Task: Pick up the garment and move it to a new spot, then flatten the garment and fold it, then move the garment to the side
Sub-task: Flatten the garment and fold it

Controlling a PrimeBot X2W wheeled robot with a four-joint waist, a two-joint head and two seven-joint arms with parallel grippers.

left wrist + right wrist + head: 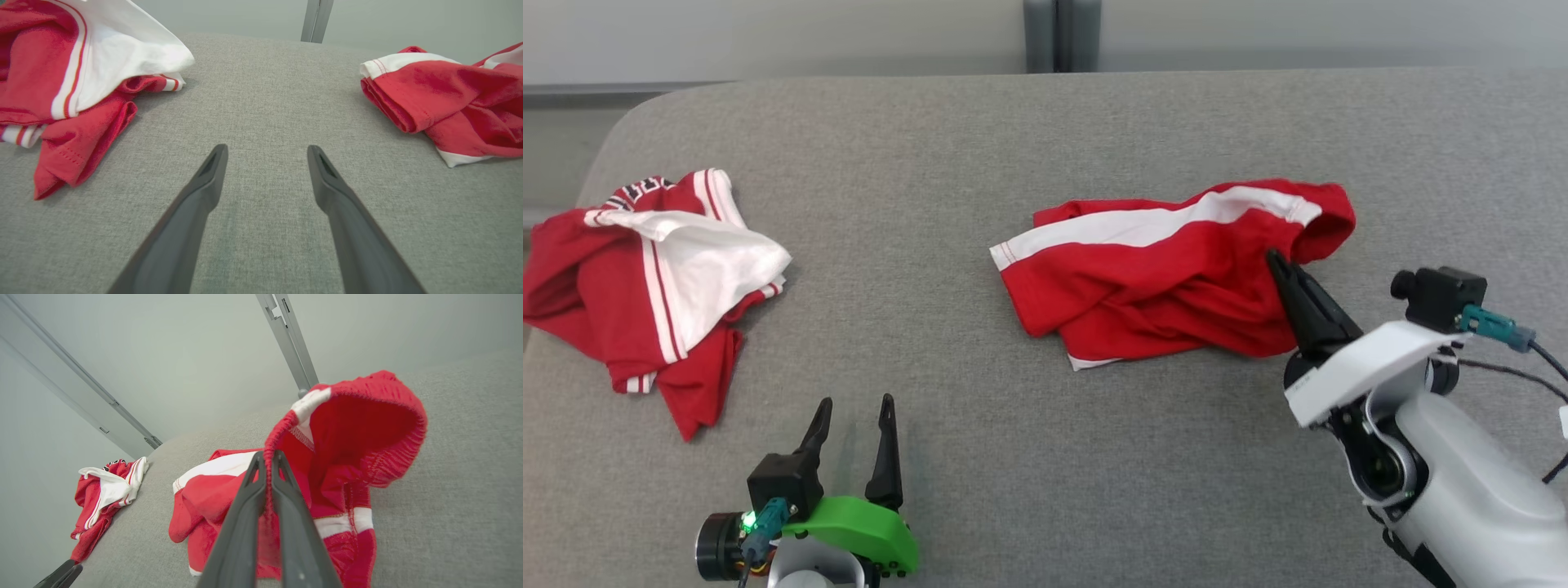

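Pinching garment (367,428) edge, probably waistband, right jaws.

Looks like a robotics lab or test room: broad grey cloth-covered table (1045,490) beneath the right claw (1276,260), plain pale wall panels (768,33) far beyond it, bare metal strip (1062,33) between them, exposed teal cable plug (1494,325) just behind the claw.

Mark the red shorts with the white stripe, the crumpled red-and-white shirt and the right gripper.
red shorts with the white stripe (1160,286), head view, on the red middle panel.
crumpled red-and-white shirt (715,261), head view, on its white fold.
right gripper (267,459), right wrist view, between fingertips shut on the shorts' edge.
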